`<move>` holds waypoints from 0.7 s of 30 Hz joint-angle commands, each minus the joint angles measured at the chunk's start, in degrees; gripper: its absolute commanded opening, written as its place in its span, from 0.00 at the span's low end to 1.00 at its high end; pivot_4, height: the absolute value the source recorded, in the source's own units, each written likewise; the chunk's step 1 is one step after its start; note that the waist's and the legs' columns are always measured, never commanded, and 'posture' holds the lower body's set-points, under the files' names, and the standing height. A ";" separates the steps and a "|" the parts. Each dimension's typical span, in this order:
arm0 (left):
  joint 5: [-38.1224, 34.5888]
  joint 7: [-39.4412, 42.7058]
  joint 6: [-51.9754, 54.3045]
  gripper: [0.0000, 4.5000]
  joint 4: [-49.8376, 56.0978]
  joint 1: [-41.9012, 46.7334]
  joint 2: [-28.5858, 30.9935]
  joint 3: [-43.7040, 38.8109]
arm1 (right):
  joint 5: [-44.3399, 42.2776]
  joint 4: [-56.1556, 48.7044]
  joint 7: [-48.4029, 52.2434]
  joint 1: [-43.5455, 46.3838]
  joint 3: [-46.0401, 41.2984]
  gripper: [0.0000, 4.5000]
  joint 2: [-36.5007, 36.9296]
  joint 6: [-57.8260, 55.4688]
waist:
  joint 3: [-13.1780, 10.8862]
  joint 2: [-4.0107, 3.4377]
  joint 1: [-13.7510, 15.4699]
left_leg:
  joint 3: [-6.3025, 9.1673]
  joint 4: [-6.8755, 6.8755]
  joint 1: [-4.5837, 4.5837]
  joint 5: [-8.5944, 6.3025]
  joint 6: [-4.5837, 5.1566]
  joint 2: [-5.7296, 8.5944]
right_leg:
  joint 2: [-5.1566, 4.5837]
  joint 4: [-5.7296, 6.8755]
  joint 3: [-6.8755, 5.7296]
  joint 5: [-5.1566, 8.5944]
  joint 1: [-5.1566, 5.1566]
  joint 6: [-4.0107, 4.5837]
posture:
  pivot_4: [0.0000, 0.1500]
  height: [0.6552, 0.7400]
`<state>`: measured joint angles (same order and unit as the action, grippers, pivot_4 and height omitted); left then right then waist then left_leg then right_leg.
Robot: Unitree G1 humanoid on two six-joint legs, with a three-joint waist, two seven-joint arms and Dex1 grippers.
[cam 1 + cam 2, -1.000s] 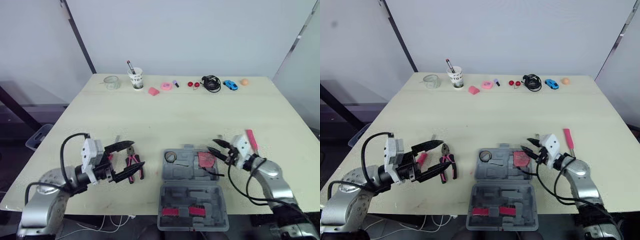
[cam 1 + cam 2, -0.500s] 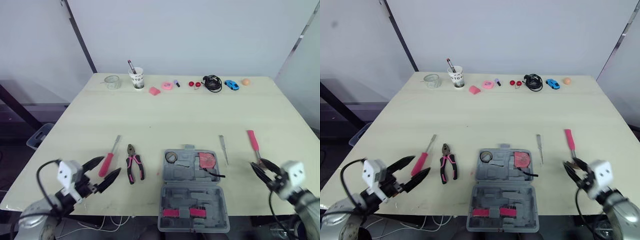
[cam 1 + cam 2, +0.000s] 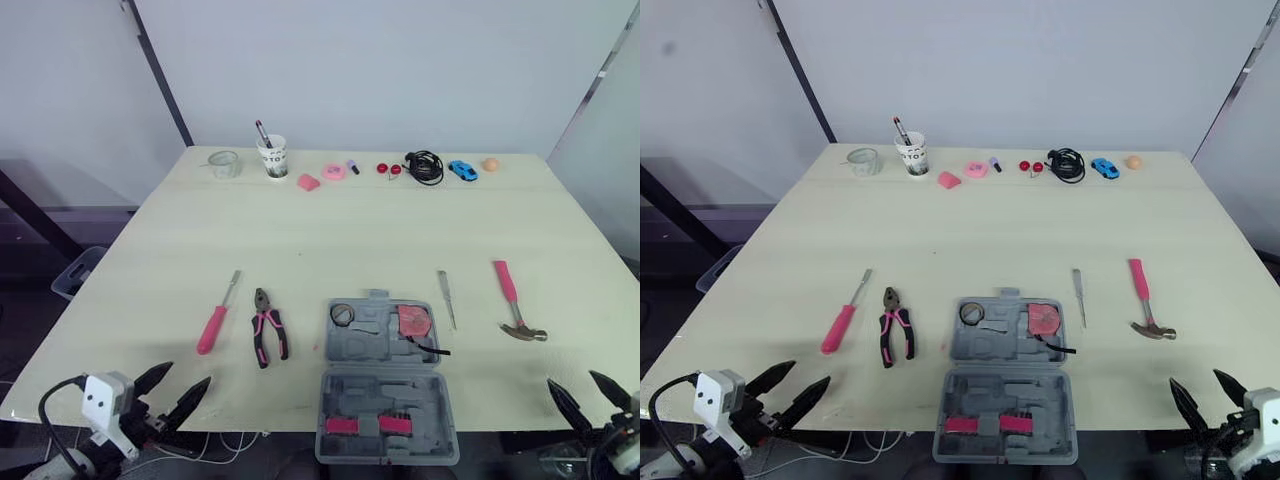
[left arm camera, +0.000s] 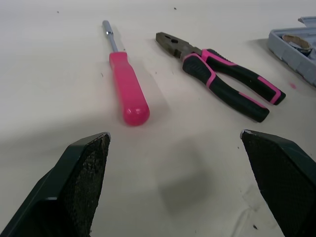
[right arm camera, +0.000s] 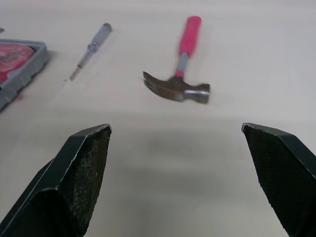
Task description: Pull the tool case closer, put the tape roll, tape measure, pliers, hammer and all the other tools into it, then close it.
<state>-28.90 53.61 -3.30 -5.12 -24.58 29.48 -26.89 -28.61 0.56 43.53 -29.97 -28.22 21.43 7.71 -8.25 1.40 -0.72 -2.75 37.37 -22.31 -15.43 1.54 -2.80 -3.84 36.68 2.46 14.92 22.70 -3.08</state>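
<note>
The tool case [image 3: 388, 388] lay open in the lower centre of the head view, near the front edge of the pale table [image 3: 350, 230]. In its upper half sat the tape roll [image 3: 342, 314] on the left and the red tape measure [image 3: 412, 321] on the right, with a thin black tool running out over the right rim.

Left of the case, apart from it, the pliers [image 3: 268, 333] lay with their jaws pointing up the frame. Further left was the pink-handled screwdriver [image 3: 213, 325], its metal shaft pointing the same way. On the right side of the frame lay a slim grey screwdriver [image 3: 446, 298], just beside the case. Beyond it was the hammer [image 3: 515, 305], red handle up the frame and head toward the bottom.

The left gripper [image 3: 190, 372] hung in the lower left corner with its two black fingers spread wide and nothing between them. It was well short of the screwdriver and pliers. The right gripper [image 3: 570, 378] sat in the lower right corner, likewise spread and empty, below the hammer.

Along the top edge of the table stood a paper cup [image 3: 272, 158], a black cable [image 3: 423, 166] and a blue toy car [image 3: 461, 169].
</note>
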 commanded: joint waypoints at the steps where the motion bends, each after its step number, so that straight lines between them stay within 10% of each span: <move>1: -1.19 -0.78 -1.12 1.00 4.03 -0.58 -0.80 -1.23 | 0.57 0.46 0.11 0.03 -1.99 0.99 0.18 3.76 | 0.00 -0.01 -0.01 | -0.04 -0.01 0.02 -0.06 -0.10 0.00 | -0.28 0.00 -0.27 0.00 0.00 0.00 | 1.00 1.00; 21: 2.94 -28.89 18.75 1.00 34.41 1.87 -9.19 10.22 | -2.75 -15.02 12.93 19.95 16.42 0.99 14.92 -12.57 | 0.05 0.01 0.34 | 0.02 0.13 -0.07 0.04 0.06 0.32 | -0.66 0.05 -1.91 -0.09 -0.07 -0.08 | 1.00 1.00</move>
<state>-26.95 27.61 14.17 26.87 -23.01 20.80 -17.22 -30.08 -12.06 54.84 -10.68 -12.57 35.73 -3.84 -8.20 1.42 -0.39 -2.73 37.49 -22.37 -15.40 1.60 -2.35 -4.47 36.73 0.57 14.83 22.61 -3.16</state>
